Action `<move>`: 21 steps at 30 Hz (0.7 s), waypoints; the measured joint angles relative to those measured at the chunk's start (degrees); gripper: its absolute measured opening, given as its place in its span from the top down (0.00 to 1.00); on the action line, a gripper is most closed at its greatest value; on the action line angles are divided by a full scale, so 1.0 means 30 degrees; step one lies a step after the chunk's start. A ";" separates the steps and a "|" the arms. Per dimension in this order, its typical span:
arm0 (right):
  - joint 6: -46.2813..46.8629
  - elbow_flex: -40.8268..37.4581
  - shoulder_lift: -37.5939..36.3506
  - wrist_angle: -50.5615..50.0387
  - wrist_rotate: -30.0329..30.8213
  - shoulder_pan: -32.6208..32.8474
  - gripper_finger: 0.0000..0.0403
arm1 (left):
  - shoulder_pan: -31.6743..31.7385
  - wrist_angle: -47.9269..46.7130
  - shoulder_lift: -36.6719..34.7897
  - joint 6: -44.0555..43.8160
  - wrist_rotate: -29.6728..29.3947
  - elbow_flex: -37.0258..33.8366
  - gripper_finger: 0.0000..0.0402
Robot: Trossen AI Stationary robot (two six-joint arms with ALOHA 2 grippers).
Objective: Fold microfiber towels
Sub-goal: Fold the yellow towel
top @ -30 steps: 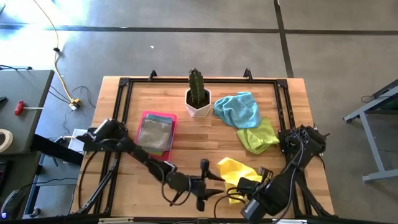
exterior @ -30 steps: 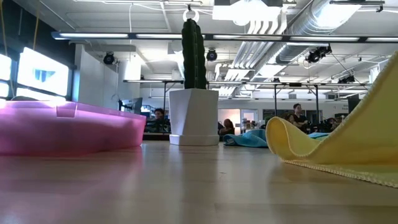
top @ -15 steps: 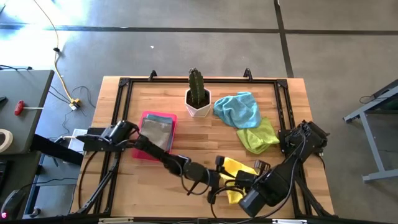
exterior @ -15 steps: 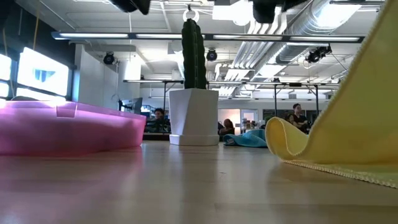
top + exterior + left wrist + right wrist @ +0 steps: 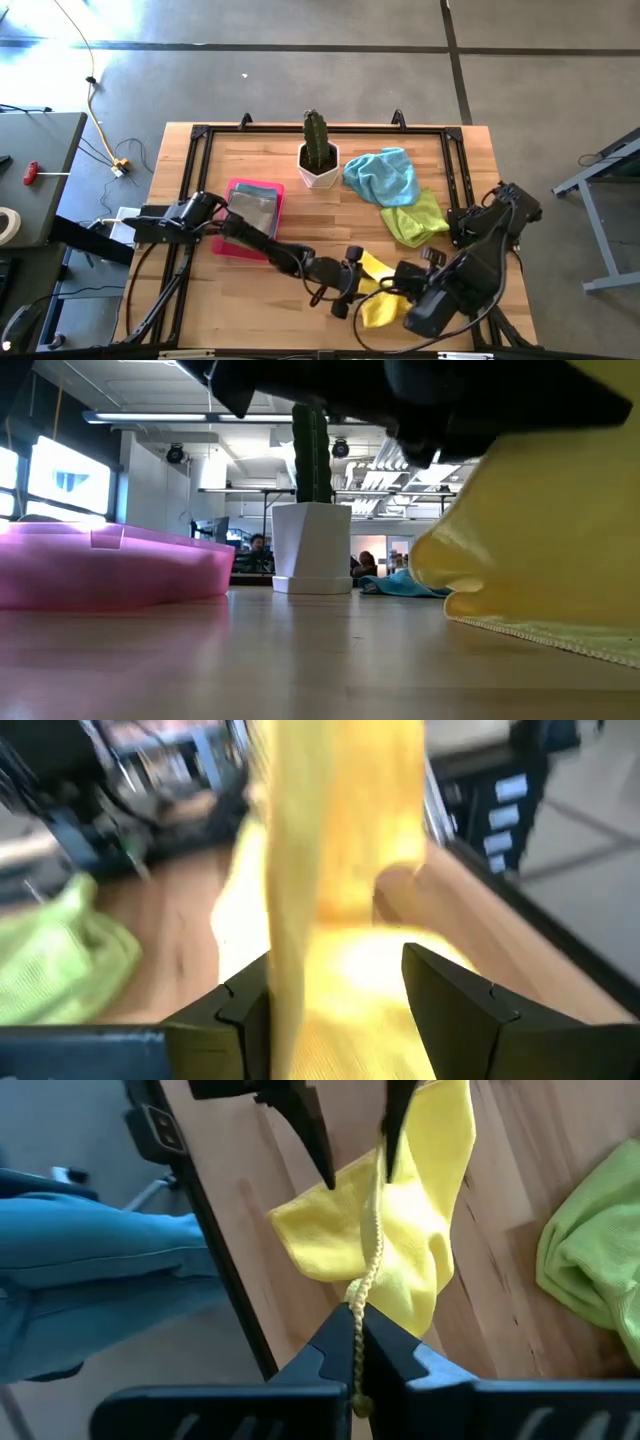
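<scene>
**Both grippers at the yellow towel**

On the table (image 5: 330,225), the yellow towel (image 5: 383,296) lies around 5 o'clock. The right gripper (image 5: 357,1342), fingers pressed together, pinches its edge. The left gripper (image 5: 335,982), fingers spread, straddles the hanging cloth.

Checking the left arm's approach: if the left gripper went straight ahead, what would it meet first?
The soft yellow microfiber towel, hanging directly between the left gripper's open fingers; the right gripper pinches its edge.
</scene>
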 joint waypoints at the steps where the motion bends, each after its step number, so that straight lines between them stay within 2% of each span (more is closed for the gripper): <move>1: -0.0001 0.0006 -0.0230 0.0001 0.0002 0.0044 1.00 | -0.0007 -0.0517 0.0000 0.0009 -0.0013 0.0000 0.54; 6: -0.0533 0.0007 -0.1313 0.0001 0.0026 0.0462 1.00 | -0.0071 -0.2664 0.0000 0.0033 -0.0075 0.0000 0.54; 9: -0.0431 0.0007 -0.1929 0.0014 0.1019 0.0763 1.00 | -0.0042 -0.3372 0.0000 -0.0078 -0.0232 0.0000 0.54; 14: -0.0843 0.0007 -0.2539 0.0458 0.2407 0.1078 1.00 | -0.0042 -0.3812 0.0000 -0.0459 -0.2776 0.0000 0.54; 18: -0.1359 0.0007 -0.2767 0.0591 0.2539 0.1268 1.00 | -0.0042 -0.4678 0.0000 -0.0517 -0.4840 -0.0007 0.56; 21: -0.1738 0.0007 -0.2784 0.0584 0.2522 0.1312 1.00 | -0.0042 -0.5775 0.0000 -0.1093 -0.5711 -0.0007 0.61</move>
